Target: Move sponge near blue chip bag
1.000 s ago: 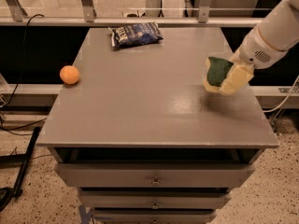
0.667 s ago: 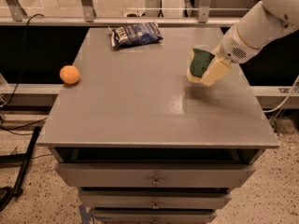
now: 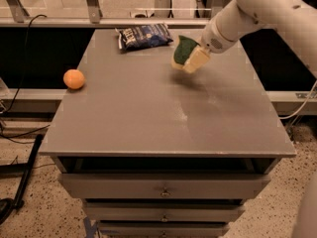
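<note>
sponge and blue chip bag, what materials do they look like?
sponge: matte dark green scrub layer on pale yellow foam, probably soft; held by the gripper above the table, far side.
blue chip bag: crinkled, slightly glossy, likely thin plastic film.

Tool (image 3: 191,59) with sponge (image 3: 184,50) over table (image 3: 148,123), near blue chip bag (image 3: 144,35)

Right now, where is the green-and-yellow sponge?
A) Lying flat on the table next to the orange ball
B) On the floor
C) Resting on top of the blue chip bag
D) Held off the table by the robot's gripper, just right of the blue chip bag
D: the sponge hangs tilted in the gripper at the arm's end, its shadow on the table below, just right of the blue chip bag.
</note>
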